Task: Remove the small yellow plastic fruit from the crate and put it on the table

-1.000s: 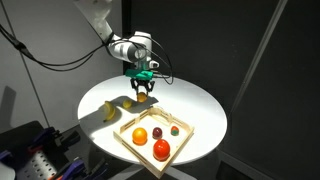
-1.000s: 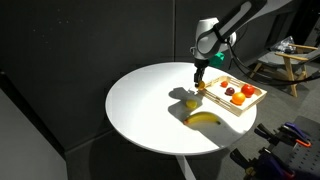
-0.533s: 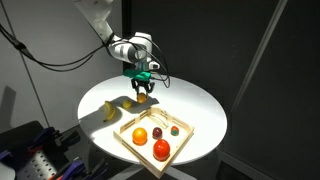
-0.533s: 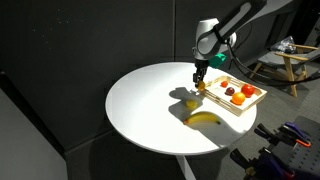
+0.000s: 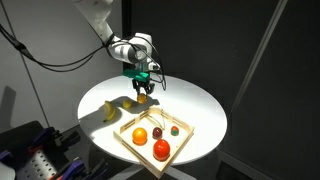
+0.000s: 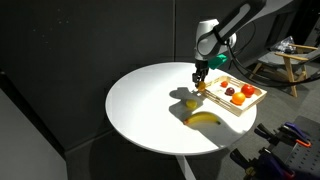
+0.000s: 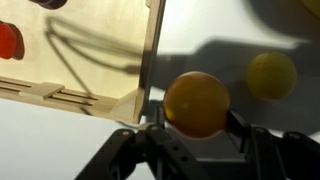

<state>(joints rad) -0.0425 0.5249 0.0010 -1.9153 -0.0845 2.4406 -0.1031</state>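
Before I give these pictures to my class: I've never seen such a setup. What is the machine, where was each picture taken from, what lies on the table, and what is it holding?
It is a robot arm ending in a two-fingered gripper. Two pictures come from cameras standing outside the robot; the third comes from a camera on its wrist. On the white round table lie a wooden crate with an orange fruit, a red fruit and smaller ones, a banana and a tiny yellow ball. The gripper is shut on a small orange fruit, just outside the crate.
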